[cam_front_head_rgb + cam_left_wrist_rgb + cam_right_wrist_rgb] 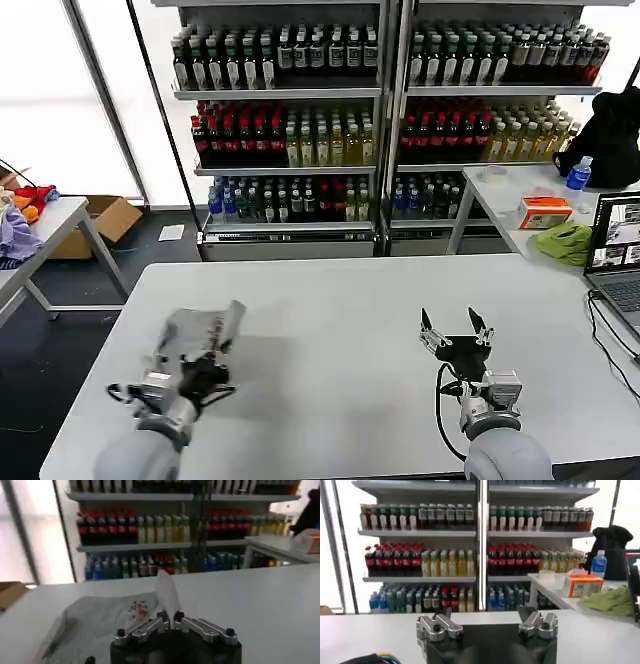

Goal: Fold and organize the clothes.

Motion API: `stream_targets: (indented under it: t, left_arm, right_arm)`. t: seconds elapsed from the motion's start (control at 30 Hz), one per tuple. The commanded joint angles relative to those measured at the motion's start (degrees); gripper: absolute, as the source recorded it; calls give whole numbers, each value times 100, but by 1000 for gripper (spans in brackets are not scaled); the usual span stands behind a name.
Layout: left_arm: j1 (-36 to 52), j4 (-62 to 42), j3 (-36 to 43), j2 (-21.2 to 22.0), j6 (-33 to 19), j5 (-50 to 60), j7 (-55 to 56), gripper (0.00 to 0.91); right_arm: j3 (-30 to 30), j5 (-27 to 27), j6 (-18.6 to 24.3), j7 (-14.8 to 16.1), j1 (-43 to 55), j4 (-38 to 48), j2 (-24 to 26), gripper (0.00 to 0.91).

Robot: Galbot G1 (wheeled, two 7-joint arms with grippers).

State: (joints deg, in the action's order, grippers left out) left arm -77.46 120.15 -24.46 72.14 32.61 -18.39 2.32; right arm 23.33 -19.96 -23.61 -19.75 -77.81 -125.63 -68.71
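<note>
A light grey shirt (200, 332) lies bunched on the white table (330, 300) at the left, its small multicoloured print (138, 611) facing up. My left gripper (207, 362) is shut on a raised fold of the shirt (166, 591), which stands up from between its fingertips (170, 616). My right gripper (456, 327) hovers open over bare table at the right, fingers spread wide with nothing between them (487, 617).
Shelves of bottles (380, 110) stand behind the table. A laptop (618, 245) sits at the table's right edge with a cable. A side table at back right holds a lime-green cloth (565, 240), an orange box (546, 211) and a bottle. Another table at far left holds a fabric heap (15, 225).
</note>
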Motion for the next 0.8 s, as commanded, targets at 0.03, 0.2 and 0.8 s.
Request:
stream_targets:
  t: [0.03,0.2,0.8]
  left_arm:
    - [889,-1124,1643,975,30,538,127,0]
    - [933,-1118,1463,905,25,497,129,30]
    - [956,-396,767,493,-571,-529,225,907]
  right_arm:
    - [15,330,-24,1,-224,0,-201,907]
    - [-157,369,-138,-19,-117,-40,-212,907]
    - [-684,-628,-579,-197,470,377,-12,907]
